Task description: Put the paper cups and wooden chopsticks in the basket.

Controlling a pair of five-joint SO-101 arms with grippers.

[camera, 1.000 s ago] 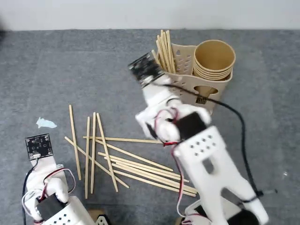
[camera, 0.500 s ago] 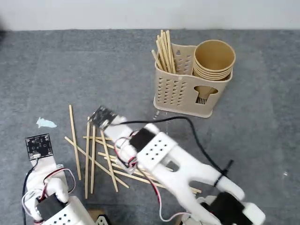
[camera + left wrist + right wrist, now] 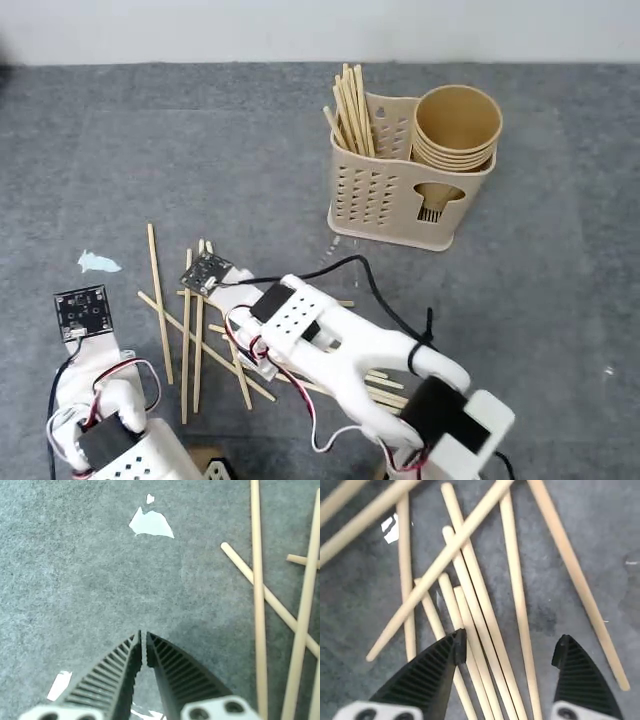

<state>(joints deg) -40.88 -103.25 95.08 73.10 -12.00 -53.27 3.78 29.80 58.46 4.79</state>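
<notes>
Well away from basket [image 3: 375,195], toward arms, loose chopsticks [image 3: 200,330] lie crossed on mat [image 3: 150,150]; cups [image 3: 457,125] already stacked in basket. Right gripper [image 3: 511,640] low over pile, jaws wide apart, empty. Best: straddle one stick, not bundle, close near its middle so it lifts level. Right wrist view gives stick overlaps between jaws; high view has arm covering that spot. Left gripper [image 3: 144,635] farther from basket, jaws nearly together, empty.

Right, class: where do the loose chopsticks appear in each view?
High view: loose chopsticks scattered on the grey mat, nearer the arms than the basket.
Left wrist view: a few chopsticks lie beside the shut left gripper.
Right wrist view: several chopsticks lie beneath the open right gripper.
Shared landmark: the grey mat.
</notes>
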